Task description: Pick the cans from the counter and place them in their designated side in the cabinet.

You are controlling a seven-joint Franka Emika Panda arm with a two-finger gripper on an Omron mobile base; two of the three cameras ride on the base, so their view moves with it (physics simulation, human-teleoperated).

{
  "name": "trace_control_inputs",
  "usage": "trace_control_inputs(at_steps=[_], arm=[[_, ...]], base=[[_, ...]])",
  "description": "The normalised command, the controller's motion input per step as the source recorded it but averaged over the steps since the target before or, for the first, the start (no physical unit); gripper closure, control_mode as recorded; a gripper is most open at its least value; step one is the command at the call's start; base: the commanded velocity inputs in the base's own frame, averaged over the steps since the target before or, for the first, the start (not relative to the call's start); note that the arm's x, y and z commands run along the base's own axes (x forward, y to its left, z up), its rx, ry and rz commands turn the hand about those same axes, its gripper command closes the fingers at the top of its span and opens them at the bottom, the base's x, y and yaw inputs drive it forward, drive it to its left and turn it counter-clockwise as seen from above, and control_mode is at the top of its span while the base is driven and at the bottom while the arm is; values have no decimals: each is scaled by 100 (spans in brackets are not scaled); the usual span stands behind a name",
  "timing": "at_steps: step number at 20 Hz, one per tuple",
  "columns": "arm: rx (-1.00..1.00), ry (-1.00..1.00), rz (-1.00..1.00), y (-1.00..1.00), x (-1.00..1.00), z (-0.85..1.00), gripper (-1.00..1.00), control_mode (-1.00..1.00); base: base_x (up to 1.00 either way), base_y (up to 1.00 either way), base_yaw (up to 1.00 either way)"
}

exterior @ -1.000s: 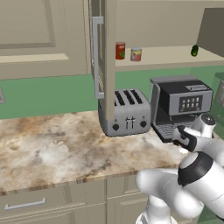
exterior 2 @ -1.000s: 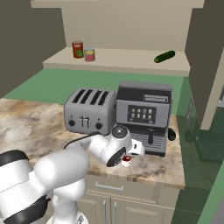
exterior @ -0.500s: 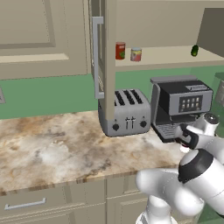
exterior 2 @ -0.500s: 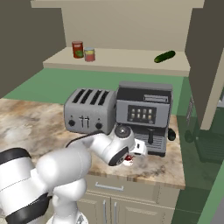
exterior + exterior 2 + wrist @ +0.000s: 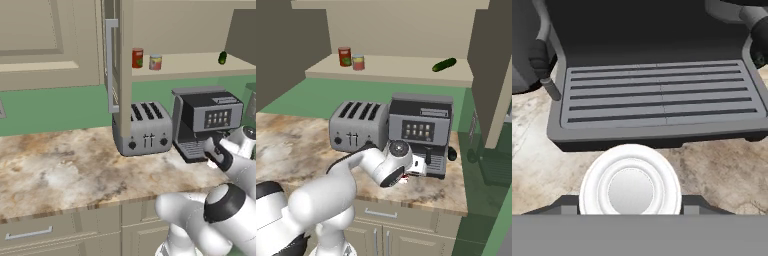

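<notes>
My gripper (image 5: 214,152) (image 5: 415,167) hangs low over the counter (image 5: 60,165), just in front of the coffee machine's drip tray. It is shut on a can (image 5: 630,187), whose round white end sits between the fingers in the hand view. The other small can (image 5: 155,62) (image 5: 358,62), with yellow and red bands, stands on the shelf (image 5: 190,67) of the open cabinet. The cabinet's door (image 5: 124,55) stands edge-on, with its grey bar handle (image 5: 109,65) facing left.
A tall red can (image 5: 137,57) stands beside the banded one. A dark green object (image 5: 222,58) (image 5: 443,64) lies at the shelf's right end. A grey toaster (image 5: 142,129) and a coffee machine (image 5: 207,120) stand side by side on the counter, under the shelf.
The hand with the can has risen slightly in front of the coffee machine. The grip has not changed.
</notes>
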Motion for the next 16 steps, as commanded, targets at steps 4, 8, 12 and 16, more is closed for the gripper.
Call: trace_control_inputs(at_steps=[4, 8, 12, 16], arm=[[3, -9, 0, 0, -13, 34, 100, -100], [2, -10, 0, 0, -24, 30, 100, -100], [1, -11, -1, 0, -26, 28, 100, -100], [0, -11, -1, 0, -25, 26, 100, -100]], base=[[0, 0, 0], [0, 0, 0], [0, 0, 0], [0, 0, 0]])
